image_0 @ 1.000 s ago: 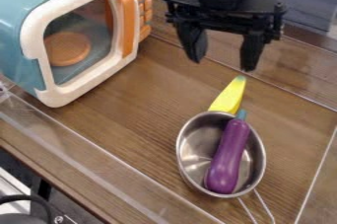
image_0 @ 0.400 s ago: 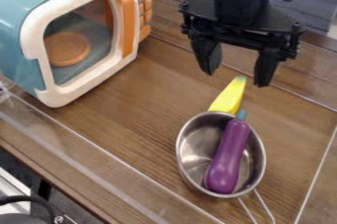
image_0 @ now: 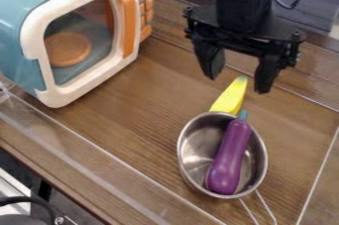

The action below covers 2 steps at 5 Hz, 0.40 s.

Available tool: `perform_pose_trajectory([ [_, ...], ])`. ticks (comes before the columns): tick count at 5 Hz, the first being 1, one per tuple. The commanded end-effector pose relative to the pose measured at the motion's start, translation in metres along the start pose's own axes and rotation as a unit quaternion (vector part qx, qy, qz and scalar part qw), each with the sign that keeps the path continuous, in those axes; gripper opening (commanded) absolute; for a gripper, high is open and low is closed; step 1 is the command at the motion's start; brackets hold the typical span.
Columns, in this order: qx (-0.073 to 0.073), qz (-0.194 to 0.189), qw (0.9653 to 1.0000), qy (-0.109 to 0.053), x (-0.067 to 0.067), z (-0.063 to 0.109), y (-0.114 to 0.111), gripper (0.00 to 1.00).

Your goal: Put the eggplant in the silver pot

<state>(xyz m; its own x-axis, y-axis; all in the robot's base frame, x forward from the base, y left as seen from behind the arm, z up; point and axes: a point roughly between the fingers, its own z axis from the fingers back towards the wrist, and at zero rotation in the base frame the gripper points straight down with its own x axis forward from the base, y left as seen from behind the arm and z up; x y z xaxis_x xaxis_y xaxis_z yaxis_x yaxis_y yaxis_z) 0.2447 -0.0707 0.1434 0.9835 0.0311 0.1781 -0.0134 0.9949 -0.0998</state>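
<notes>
The glossy purple eggplant [image_0: 233, 156] lies inside the silver pot [image_0: 195, 150] at the front right of the wooden table, its stem end resting near the pot's far rim. My black gripper [image_0: 240, 68] hangs above the table behind the pot, open, with nothing between its fingers. It is apart from both the eggplant and the pot.
A yellow corn-like toy [image_0: 229, 95] lies just behind the pot, below the gripper. A teal and white toy microwave [image_0: 66, 31] stands at the left with its door closed. A transparent wall borders the table's front and right edges.
The gripper has moved to the right and slightly toward the pot, still open. The eggplant and pot have not moved.
</notes>
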Motion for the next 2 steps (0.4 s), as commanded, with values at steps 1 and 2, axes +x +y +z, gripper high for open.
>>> perform_pose_trajectory([
  [1, -0.002, 0.005, 0.9999, -0.015, 0.008, 0.008, 0.001, 1.0],
  [2, 0.002, 0.029, 0.9995, -0.016, 0.008, 0.004, -0.009, 1.0],
])
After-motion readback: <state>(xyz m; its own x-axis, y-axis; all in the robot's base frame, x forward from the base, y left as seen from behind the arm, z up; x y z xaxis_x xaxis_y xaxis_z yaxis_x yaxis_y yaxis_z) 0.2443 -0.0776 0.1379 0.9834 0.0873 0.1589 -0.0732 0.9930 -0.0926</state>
